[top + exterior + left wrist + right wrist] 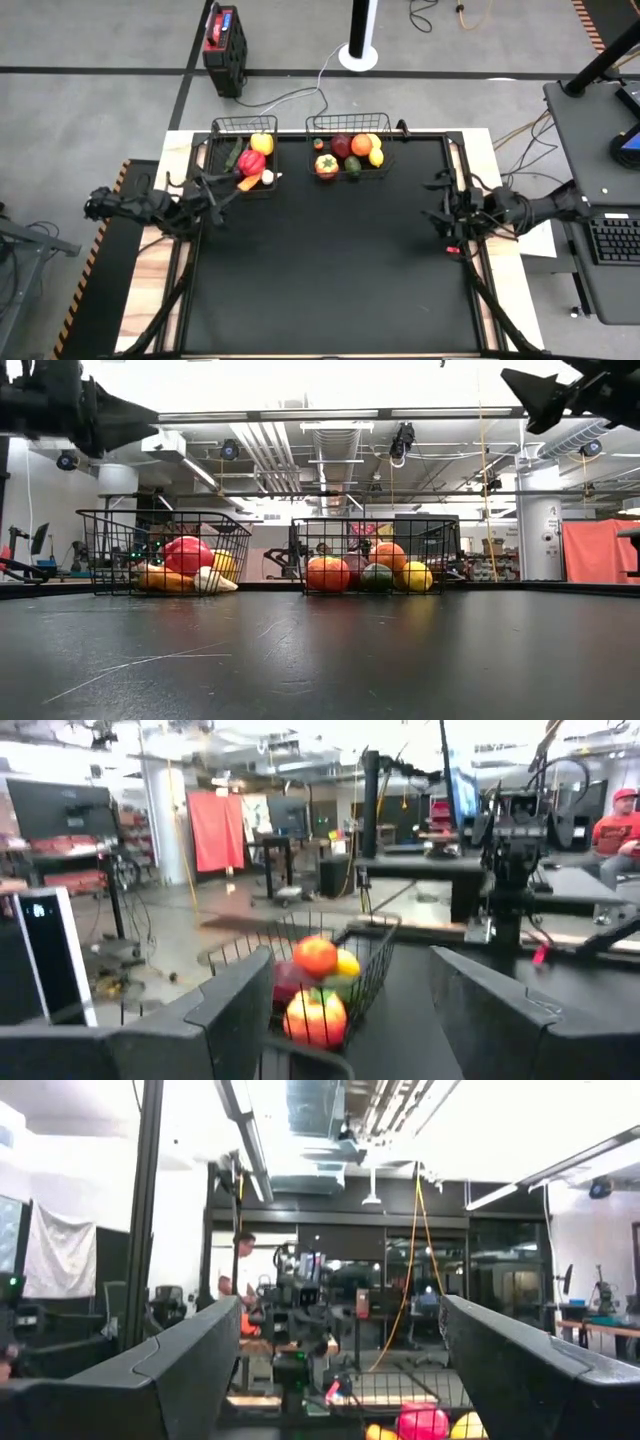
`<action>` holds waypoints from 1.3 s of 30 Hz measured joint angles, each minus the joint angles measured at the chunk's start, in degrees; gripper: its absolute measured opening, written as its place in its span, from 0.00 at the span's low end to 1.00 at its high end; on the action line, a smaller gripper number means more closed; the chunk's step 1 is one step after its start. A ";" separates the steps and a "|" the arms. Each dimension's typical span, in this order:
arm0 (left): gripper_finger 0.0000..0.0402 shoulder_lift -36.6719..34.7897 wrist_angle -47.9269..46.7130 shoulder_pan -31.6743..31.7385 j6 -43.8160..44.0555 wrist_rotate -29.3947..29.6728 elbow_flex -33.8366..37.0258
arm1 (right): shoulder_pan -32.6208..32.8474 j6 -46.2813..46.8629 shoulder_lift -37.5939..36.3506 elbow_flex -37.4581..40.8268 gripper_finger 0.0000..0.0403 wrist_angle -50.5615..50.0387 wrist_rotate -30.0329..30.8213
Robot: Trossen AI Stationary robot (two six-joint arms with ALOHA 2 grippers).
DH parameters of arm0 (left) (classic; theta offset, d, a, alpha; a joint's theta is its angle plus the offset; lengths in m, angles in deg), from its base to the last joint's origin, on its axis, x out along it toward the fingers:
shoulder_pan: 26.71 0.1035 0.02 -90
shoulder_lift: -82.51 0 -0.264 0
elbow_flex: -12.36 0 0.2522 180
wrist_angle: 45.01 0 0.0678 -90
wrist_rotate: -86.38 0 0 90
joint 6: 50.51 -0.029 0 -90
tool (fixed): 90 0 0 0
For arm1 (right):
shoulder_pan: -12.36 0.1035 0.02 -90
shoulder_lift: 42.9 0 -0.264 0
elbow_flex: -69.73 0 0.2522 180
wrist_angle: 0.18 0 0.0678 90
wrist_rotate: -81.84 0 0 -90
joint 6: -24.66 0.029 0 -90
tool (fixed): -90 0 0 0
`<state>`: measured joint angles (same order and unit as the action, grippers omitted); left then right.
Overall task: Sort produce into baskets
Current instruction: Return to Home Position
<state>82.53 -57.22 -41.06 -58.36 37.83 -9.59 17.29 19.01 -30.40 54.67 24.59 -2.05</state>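
Along the table's [330, 280] far edge we see the produce [252, 160] heaped in two baskets [347, 119]. Near its left and right edges, our left gripper [352, 965] and right gripper [342, 1310] both gape wide, empty.

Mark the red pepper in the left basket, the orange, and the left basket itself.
red pepper [252, 162]: high view, middle of its top side.
orange [361, 145]: high view, centre of the fruit, in the right-hand basket.
left basket [240, 120]: high view, far rim wire.

Left gripper [218, 192] and right gripper [438, 200] hover raised, fingers apart.
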 joint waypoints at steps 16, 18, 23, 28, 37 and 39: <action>0.58 1.20 2.88 0.11 3.65 -0.81 7.53 | 0.02 -0.18 -4.03 0.59 0.73 -12.93 0.56; 0.58 1.61 2.31 0.11 4.03 4.30 7.51 | 0.04 -0.23 -3.43 0.61 0.72 -13.73 2.51; 0.58 2.43 1.88 0.11 8.44 8.98 7.46 | 0.02 -0.33 -2.42 0.61 0.71 -14.29 4.44; 0.58 3.14 1.88 0.11 8.41 9.01 7.46 | 0.02 -0.33 -1.98 0.63 0.73 -14.27 4.46; 0.58 4.16 1.88 0.11 8.41 8.99 7.46 | 0.04 -0.33 -1.87 0.63 0.76 -14.35 4.46; 0.58 4.34 1.88 0.11 8.41 8.98 7.46 | 0.02 -0.35 -1.87 0.65 0.75 -14.35 4.46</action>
<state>86.87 -55.35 -40.95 -49.95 46.82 -2.13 17.31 18.66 -32.26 55.33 10.25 2.41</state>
